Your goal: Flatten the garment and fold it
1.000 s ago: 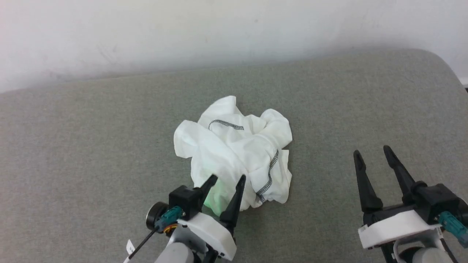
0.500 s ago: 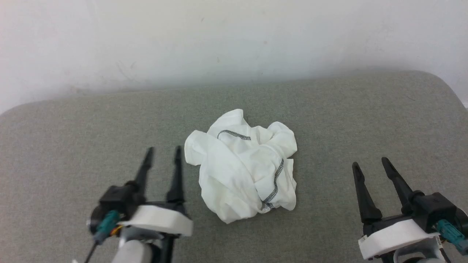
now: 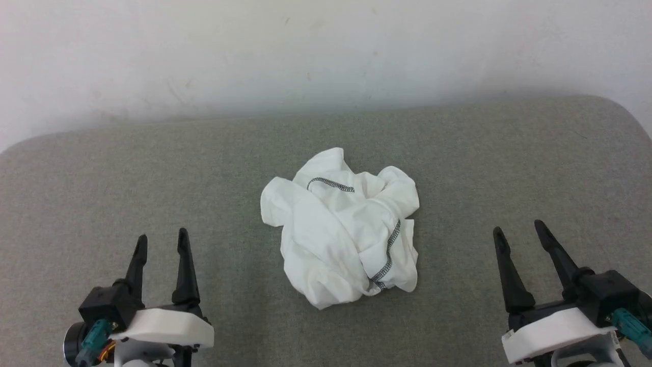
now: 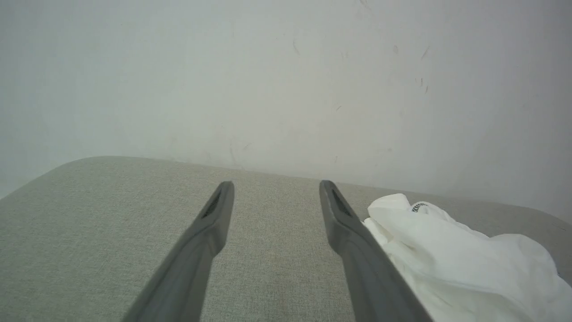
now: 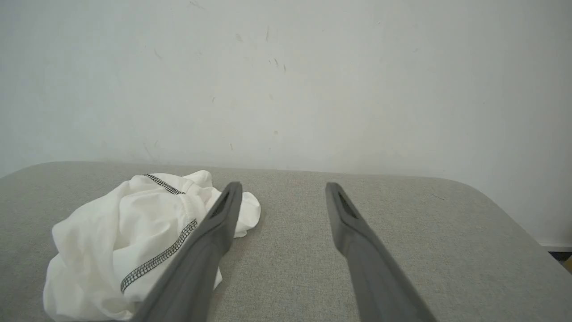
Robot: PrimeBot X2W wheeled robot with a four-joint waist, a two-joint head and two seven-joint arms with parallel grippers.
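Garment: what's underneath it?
The garment lies crumpled on the grey padded surface, which shows all around it. Its dark stitching shows on top. Anything beneath the heap or tucked inside its folds is covered.

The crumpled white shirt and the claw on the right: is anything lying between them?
No. In the head view, the stretch between the garment and the open right gripper is bare grey cushion; the two are apart.
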